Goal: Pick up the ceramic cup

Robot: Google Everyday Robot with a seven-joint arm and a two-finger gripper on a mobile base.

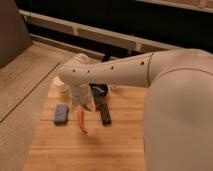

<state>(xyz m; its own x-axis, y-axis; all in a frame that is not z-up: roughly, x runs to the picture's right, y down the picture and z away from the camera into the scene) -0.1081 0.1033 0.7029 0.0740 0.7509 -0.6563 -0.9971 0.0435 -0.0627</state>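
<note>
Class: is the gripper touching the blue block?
Apart. The camera view shows bare wood between the blue block and the gripper, which hangs over the table.

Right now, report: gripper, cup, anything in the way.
Gripper over the board, between blue pad and black bar. Cup back-left, half hidden behind the arm, apart from gripper. Dark bowl beyond gripper.

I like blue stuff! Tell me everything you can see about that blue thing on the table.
The blue block is a small, flat rectangle, maybe a sponge. It lies flat on the wooden table, toward the left side in the picture, touching nothing else. The gripper hangs just to its right, apart from it.
</note>
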